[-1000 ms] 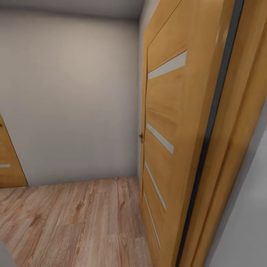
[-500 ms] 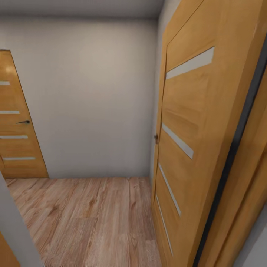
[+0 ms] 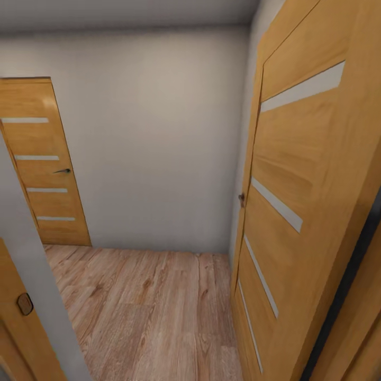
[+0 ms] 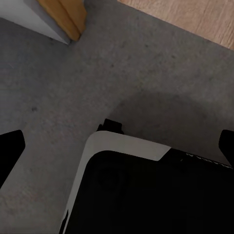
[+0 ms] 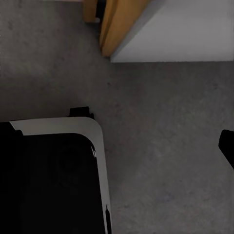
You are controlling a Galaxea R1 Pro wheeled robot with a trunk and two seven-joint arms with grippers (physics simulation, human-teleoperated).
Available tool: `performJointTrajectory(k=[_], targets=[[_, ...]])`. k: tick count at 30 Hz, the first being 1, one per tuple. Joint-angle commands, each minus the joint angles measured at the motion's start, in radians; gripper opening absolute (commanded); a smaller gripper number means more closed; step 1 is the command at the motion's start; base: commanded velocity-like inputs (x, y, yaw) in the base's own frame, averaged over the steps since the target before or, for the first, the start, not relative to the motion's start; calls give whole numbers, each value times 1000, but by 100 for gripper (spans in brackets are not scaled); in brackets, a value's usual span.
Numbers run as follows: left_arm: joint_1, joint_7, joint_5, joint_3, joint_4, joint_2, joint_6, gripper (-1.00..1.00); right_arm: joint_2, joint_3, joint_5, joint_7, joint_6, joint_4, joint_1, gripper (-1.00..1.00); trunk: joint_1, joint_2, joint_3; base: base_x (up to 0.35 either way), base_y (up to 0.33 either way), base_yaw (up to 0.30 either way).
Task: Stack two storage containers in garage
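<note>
An open wooden door (image 3: 296,211) stands right, a closed door (image 3: 45,164) left, grey wall (image 3: 159,137) between.

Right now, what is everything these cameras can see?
Open door: one, honey-coloured wood with pale strips, at the right in the head view.
Closed door: one, same wood, dark handle, far left wall.
Wall: grey-white, straight ahead.
Wood-plank floor: light brown, beyond the doorway.
Concrete floor: dark grey, under the robot in the wrist views.
Robot base: black with a white edge.
Left pincer: dark fingertips at the frame edges, set wide apart.
Right pincer: one dark fingertip.
</note>
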Motion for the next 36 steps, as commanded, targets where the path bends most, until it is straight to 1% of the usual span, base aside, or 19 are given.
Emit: performJointTrajectory(k=[1,13,25,29,36], targets=[[-1,2,4,-2,1,0,-3,100,0,8,-10,0,-6,3,-2,100,0,-1,-2,0,0,36],[-1,1,4,-2,1,0,-2,100,0,7,-9,0,-8,3,-1,100,0,-1,-2,0,7,5],[-1,0,4,-2,1,0,0,100,-1,6,-10,0,-7,3,-2,100,0,-1,-2,84,245,0],[-1,1,4,-2,1,0,-1,100,-1,4,-11,0,-7,3,-2,100,0,-1,-2,26,58,-10],[-1,2,4,-2,1,0,-1,100,-1,3,-12,0,-7,3,-2,100,0,-1,-2,2,5,-160]])
